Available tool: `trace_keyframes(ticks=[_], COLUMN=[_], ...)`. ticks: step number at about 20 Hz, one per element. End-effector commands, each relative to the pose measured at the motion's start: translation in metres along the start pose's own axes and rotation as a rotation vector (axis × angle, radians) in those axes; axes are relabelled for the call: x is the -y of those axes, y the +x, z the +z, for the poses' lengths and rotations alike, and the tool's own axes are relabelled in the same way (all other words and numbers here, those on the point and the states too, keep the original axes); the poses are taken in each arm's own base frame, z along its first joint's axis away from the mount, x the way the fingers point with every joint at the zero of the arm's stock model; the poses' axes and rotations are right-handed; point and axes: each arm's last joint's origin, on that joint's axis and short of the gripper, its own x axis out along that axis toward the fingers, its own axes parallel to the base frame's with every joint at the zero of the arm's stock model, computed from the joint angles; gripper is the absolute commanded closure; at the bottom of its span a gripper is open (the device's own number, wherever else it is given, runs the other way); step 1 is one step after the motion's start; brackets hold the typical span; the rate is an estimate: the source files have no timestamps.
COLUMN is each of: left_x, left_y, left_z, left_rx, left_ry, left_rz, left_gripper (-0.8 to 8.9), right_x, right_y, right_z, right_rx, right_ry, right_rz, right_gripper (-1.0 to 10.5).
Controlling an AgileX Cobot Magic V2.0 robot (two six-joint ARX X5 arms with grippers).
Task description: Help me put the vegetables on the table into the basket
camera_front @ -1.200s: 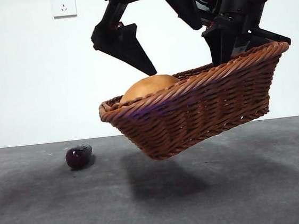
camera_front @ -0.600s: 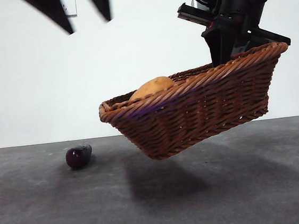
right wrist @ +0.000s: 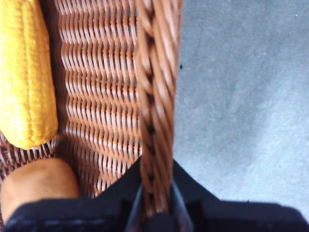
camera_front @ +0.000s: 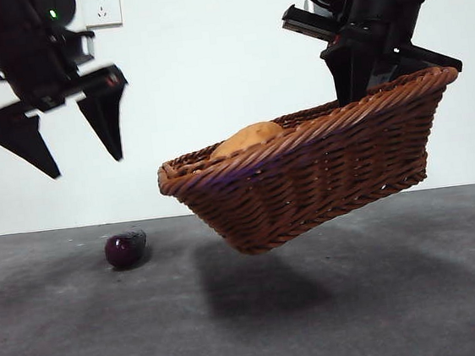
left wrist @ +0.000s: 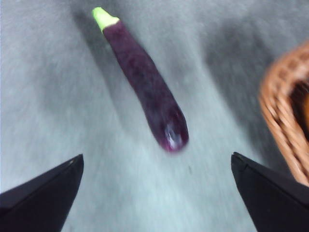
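Note:
My right gripper [camera_front: 362,88] is shut on the rim of the brown wicker basket [camera_front: 322,169] and holds it tilted in the air above the table [camera_front: 321,322]. Inside lie the tan potato [camera_front: 246,139] and the yellow corn cob [right wrist: 24,72], with the potato [right wrist: 36,186] beside the basket's rim [right wrist: 154,96]. The dark purple eggplant [camera_front: 124,248] lies on the table at the left. My left gripper [camera_front: 77,148] hangs open above the eggplant [left wrist: 147,84], which has a green stem end; nothing is between the jaws.
A white wall with two power outlets [camera_front: 101,7] stands behind the table. The basket's edge [left wrist: 285,121] shows beside the eggplant in the left wrist view. Grey table surface spreads in front of and to the right of the basket.
The left gripper has moved away from above the basket, over to the left, and come down over the eggplant. The basket and right gripper have stayed put.

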Motion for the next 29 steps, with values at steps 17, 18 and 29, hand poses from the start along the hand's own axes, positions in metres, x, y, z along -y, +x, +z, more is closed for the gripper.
trace_keyframes(ticks=[17,18,29], left_x=[-0.010,-0.010,-0.010], left_y=[0.117,0.117,0.094], left_z=[-0.001,-0.001,0.005], left_rx=[-0.125,-0.124,-0.073], left_ry=[-0.115,-0.115,-0.110], left_rz=[0.018,0.018,-0.123], left_gripper=[3.96,4.99,8.22], right_x=[-0.002,-0.002,-0.001], right_y=[-0.004,-0.004,-0.004], right_z=[0.001,0.000,0.001], right_rx=[0.016,0.016,0.023], right_ry=[-0.008,-0.008,-0.009], right_rz=[0.012,0.011,0.005], right_gripper=[9.5,9.5,9.5])
